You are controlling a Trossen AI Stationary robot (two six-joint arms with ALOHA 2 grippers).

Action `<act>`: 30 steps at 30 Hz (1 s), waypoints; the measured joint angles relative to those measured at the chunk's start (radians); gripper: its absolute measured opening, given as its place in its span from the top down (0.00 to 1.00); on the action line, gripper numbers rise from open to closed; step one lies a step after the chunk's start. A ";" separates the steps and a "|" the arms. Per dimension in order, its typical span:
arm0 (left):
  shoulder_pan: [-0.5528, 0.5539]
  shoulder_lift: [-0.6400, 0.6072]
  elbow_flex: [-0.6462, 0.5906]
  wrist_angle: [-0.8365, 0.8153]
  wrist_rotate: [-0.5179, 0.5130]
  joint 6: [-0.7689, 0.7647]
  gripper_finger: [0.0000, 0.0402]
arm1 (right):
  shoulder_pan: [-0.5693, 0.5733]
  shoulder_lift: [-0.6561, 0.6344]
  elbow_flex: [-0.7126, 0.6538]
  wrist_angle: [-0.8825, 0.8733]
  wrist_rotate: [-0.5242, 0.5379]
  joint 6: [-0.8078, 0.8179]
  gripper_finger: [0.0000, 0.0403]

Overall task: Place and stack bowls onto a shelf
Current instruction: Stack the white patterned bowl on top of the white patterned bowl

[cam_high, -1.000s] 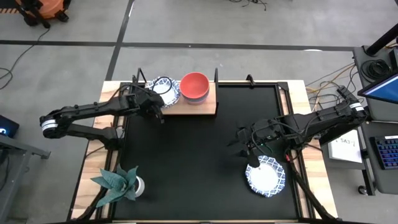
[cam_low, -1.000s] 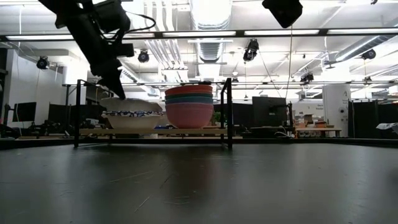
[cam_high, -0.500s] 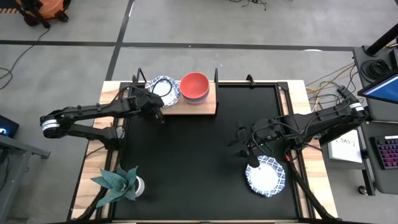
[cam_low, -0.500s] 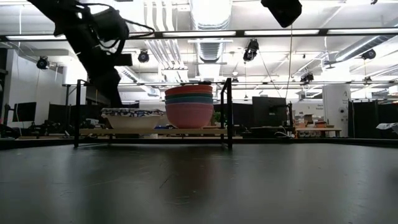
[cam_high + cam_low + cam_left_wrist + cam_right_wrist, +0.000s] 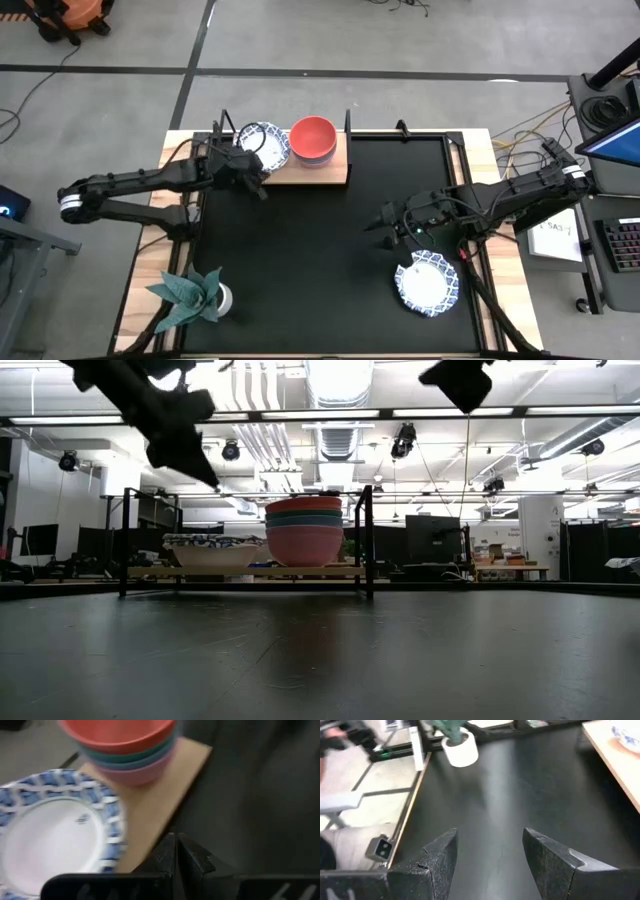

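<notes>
The wooden shelf stands at the mat's far edge. On it rest a white bowl with a blue-patterned rim and a nested stack of plain bowls, red on top and pink at the bottom. My left gripper is shut and empty. It hangs above the shelf's near edge beside the patterned bowl. Another patterned bowl lies on the mat at the near right. My right gripper hovers open and empty over the mat, left of and beyond that bowl.
A green leafy plant in a white pot stands at the near left corner. The black mat covers the table's middle. The shelf's thin black posts rise at its corners. The shelf's right part holds the nested stack.
My left gripper has risen from the patterned bowl on the shelf and now hangs well above it. The top patterned bowl, tilted a second ago, has settled level. My right gripper has shifted slightly toward the far edge.
</notes>
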 joint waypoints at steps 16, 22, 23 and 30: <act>-0.297 -0.036 0.000 0.114 -0.026 -0.153 1.00 | 0.000 0.000 0.000 -0.466 0.019 0.233 0.47; -0.297 -0.036 0.005 0.129 -0.045 -0.154 1.00 | 0.047 0.038 -0.002 -0.750 0.018 0.219 0.47; -0.297 -0.036 0.005 0.129 -0.051 -0.157 1.00 | 0.065 0.055 -0.002 -0.778 0.012 0.223 0.47; -0.297 -0.033 0.005 0.130 -0.054 -0.161 1.00 | 0.166 0.164 -0.002 -0.824 -0.002 0.216 0.47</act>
